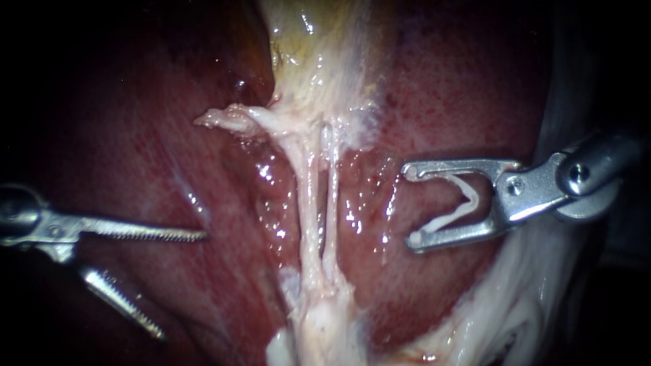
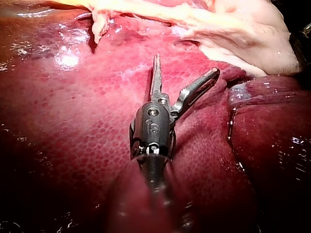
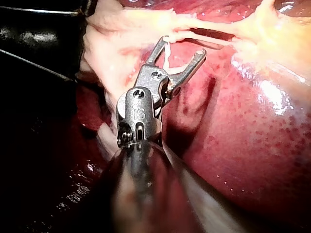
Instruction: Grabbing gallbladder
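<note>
Serrated jaws of the left instrument (image 1: 182, 285) are gaping empty above the liver (image 1: 122, 135), seemingly readying a bite. The gallbladder (image 1: 319, 61) is lying ahead of them, well apart. The right instrument (image 1: 410, 205) is gripping a white clip (image 1: 468, 203), hovering beside the tubes (image 1: 310, 203).

— What is the left instrument (image 1: 182, 285) made of?
— Dull grey metal, its jaws toothed and rough (saw-edged, really). The right instrument (image 1: 410, 206) is brighter metal, smooth and polished. A white, matt, plastic-looking clip (image 1: 449, 218) lies against both its jaws.
— And the tissue?
— The liver (image 1: 135, 135) is wet, glossy and finely mottled. The gallbladder (image 1: 319, 47) is pale, slick and filmy. The two tubes (image 1: 309, 203) nearer us are stringy and shining.
</note>
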Robot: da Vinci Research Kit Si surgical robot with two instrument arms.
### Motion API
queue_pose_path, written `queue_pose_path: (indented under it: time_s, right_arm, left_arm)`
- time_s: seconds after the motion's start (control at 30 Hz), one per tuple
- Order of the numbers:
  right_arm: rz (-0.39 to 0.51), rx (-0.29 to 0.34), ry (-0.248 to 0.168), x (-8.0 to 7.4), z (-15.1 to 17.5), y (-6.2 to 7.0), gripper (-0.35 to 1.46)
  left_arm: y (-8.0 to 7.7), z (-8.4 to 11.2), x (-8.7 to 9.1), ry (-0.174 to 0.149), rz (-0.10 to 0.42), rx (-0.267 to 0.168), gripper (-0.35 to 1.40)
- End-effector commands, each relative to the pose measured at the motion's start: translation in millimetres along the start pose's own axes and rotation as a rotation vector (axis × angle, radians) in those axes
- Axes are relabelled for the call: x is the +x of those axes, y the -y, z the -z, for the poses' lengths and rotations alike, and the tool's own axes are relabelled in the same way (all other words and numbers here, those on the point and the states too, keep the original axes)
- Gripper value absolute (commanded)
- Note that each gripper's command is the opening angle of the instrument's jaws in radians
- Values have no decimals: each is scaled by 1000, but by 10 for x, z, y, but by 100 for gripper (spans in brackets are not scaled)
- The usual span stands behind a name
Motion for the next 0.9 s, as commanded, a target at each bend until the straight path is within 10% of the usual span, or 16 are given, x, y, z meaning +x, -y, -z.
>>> queue_pose_path:
  time_s: [0.03, 0.53, 0.9]
  right_arm:
    - [0, 0, 0, 0, 0, 0, 50]
    - [0, 0, 0, 0, 0, 0, 50]
    - [0, -1, 0, 1, -1, 0, 50]
  left_arm:
    - [1, 3, 3, -1, 1, -1, 116]
    - [74, 83, 98, -82, 91, 234, 104]
    - [105, 46, 121, -120, 94, 294, 94]
